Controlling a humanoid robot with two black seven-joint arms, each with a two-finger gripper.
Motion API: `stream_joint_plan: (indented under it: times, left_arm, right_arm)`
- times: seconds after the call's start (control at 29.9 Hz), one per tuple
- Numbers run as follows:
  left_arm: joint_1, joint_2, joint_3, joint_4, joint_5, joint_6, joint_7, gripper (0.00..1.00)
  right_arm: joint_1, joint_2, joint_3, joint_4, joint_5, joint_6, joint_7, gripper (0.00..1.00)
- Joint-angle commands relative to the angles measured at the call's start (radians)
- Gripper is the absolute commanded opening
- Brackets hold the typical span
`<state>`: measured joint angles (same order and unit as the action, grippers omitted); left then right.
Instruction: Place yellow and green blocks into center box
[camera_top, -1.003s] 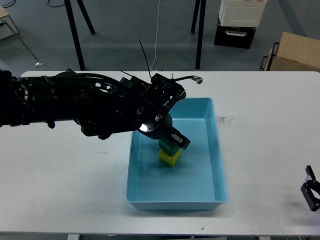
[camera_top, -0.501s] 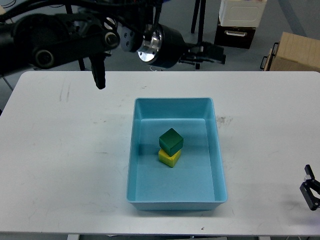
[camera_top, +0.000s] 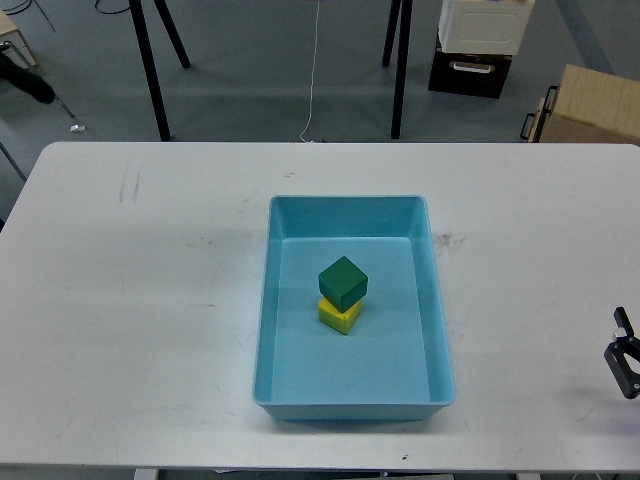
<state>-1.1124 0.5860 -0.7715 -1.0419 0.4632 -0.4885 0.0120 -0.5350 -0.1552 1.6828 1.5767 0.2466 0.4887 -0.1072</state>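
Observation:
The blue center box (camera_top: 437, 300) stands in the middle of the white table. Inside it a dark green block (camera_top: 343, 282) rests on top of a yellow block (camera_top: 340, 317), slightly turned, near the box's middle. Nothing holds the blocks. Of my left arm only a dark blurred end (camera_top: 28, 80) shows at the top left edge, far from the box; its fingers cannot be told apart. My right gripper (camera_top: 624, 364) shows small at the right edge above the table, partly cut off, away from the box.
The white table (camera_top: 140, 290) has faint marks left of the box. Beyond its far edge are black stand legs (camera_top: 150, 70), a cardboard box (camera_top: 590, 105) and a white-and-black case (camera_top: 478, 45) on the floor.
My left arm has let go of the green block, lifted out of the box and swung away up and to the left, almost out of view. The blocks have stayed stacked.

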Motion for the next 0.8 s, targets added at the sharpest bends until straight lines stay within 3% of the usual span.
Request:
stream_joint_plan:
  times: [0.0,0.17,0.3,0.5,0.67,0.77]
  left_arm:
    - [0.277,-0.005,-0.288,-0.042,-0.015,0.0,0.003,0.93]
    - [0.659,-0.09,-0.625,-0.242,-0.015,0.0,0.0,0.93]
    - [0.899,-0.24,-0.782,-0.416,-0.015,0.0,0.002,0.93]
    - [1.192,-0.434,-0.841,-0.665,-0.023,0.0,-0.004,0.94]
    - [1.367,-0.581,-0.838,-0.724,-0.19,0.0,-0.006,0.94]
    - [1.439,-0.586,-0.839,-0.724,-0.273,0.0,-0.012,0.95]
  right_arm:
    - [0.026,-0.016,-0.005,0.008,-0.001,0.0,0.0,1.0]
    - [0.055,-0.066,-0.021,0.012,-0.001,0.0,0.0,1.0]
    - [0.034,-0.093,-0.012,0.107,0.0,0.0,0.001,1.0]
    - [-0.019,-0.095,-0.018,0.151,0.0,0.0,0.001,1.0]
    - [-0.052,-0.046,-0.02,0.154,0.008,0.0,0.003,1.0]
    - [-0.091,-0.001,-0.021,0.155,0.008,0.0,0.003,1.0]
